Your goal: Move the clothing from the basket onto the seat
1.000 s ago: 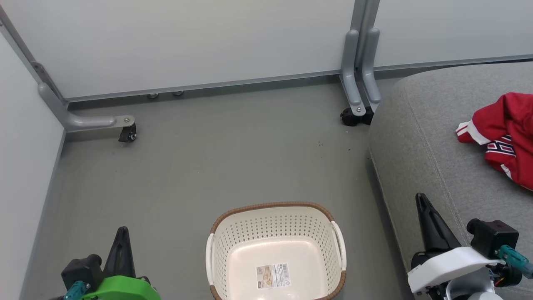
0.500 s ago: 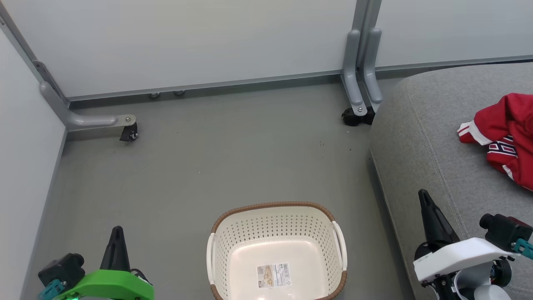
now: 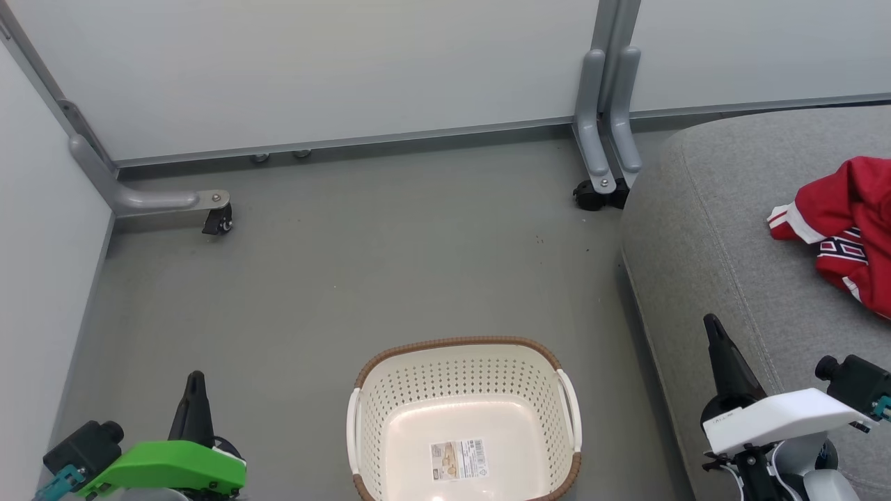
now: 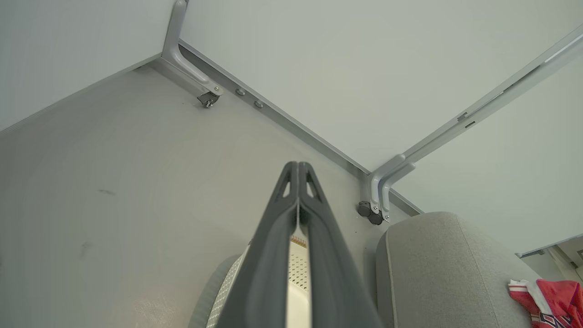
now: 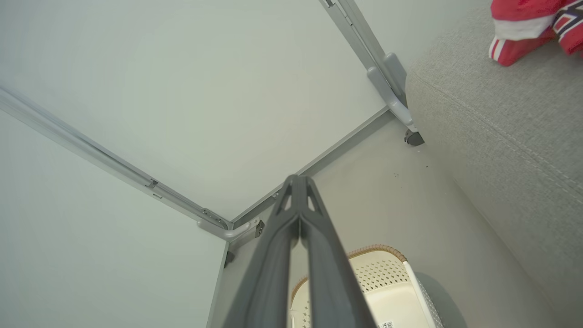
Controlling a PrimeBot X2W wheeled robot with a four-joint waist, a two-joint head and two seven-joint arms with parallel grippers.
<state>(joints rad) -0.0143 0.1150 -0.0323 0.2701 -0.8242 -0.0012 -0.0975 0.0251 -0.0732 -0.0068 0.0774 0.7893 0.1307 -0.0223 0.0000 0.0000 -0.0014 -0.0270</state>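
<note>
The cream basket [image 3: 459, 367] with a brown rim stands on the grey floor at bottom centre, holding nothing but a paper label [image 3: 457, 460]. Red clothing [image 3: 846, 229] with white trim and lettering lies on the light-grey seat [image 3: 703, 236] at the right; it also appears in the left wrist view [image 4: 549, 303] and right wrist view [image 5: 533, 25]. My left gripper [image 3: 195, 379] is shut at the lower left, left of the basket, with nothing in it. My right gripper [image 3: 710, 321] is shut over the seat's left edge, holding nothing. Both wrist views show the fingers [image 4: 298, 171] [image 5: 298, 182] pressed together.
Pale partition walls close off the back and left. Their grey caster feet [image 3: 216, 221] [image 3: 598, 195] stand on the floor near the wall. The seat's left side [image 3: 644, 209] lies close to the right of the basket.
Both grippers have turned almost in place near the bottom corners of the head view, staying shut. The picture has shifted slightly. Basket and clothing lie unchanged.
</note>
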